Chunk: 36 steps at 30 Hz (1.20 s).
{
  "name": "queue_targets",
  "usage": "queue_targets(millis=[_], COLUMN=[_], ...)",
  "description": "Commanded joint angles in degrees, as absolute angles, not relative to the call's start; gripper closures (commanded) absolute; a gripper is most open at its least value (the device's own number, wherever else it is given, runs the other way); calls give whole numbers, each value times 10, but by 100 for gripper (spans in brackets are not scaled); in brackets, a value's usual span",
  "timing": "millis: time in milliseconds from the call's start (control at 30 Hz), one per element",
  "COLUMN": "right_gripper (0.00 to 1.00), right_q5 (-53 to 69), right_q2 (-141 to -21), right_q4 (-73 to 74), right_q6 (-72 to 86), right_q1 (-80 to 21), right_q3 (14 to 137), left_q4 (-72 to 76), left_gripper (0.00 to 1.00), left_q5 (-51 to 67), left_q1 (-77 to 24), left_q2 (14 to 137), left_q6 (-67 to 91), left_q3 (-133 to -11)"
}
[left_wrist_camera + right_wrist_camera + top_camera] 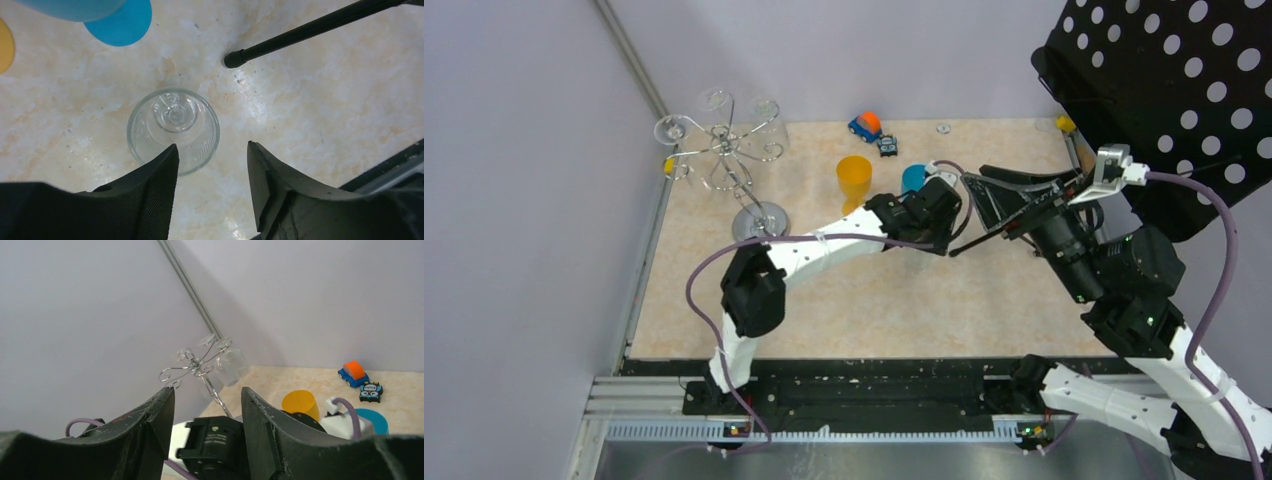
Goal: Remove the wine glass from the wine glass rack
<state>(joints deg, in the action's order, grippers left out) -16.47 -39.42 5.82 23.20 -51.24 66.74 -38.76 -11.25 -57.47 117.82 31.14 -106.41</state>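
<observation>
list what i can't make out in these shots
- Top view: the wine glass on the table is hidden beneath the left claw. Only the left wrist view shows it.
- Left wrist view: the blue cup is cut off by the top edge.
- Top and right wrist views: the hanging glasses on the wine glass rack are too faint and small to count.

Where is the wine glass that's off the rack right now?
Left wrist view: the wine glass sits on the table directly under the open left tool, near the blue cup and the black rod.
</observation>
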Motion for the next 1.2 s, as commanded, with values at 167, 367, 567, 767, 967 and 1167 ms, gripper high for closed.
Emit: queue_targets(millis=[167, 367, 567, 767, 967, 1167], right_gripper=[47, 48, 48, 48, 48, 48], right_q5=[-177, -174, -164, -163, -168, -171], right_q2=[-418, -436, -459, -478, -494, -526], right_q4=[53, 52, 50, 46, 52, 66], right_q6=[255, 269, 281, 288, 285, 262], right_q1=[-511, -511, -511, -511, -511, -511], right_q3=[697, 699, 698, 698, 704, 705], left_q4=[-375, -429, -452, -498, -538, -532], left_gripper=[38, 7, 7, 6, 7, 6], left_q5=[-129, -136, -134, -117, -15, 90], left_q1=[-548, -449, -325, -201, -34, 134], left_q2=[954, 879, 825, 809, 802, 768], left_q6=[255, 228, 208, 213, 268, 284], left_q3=[-1069, -1123, -1156, -1190, -1200, -1154])
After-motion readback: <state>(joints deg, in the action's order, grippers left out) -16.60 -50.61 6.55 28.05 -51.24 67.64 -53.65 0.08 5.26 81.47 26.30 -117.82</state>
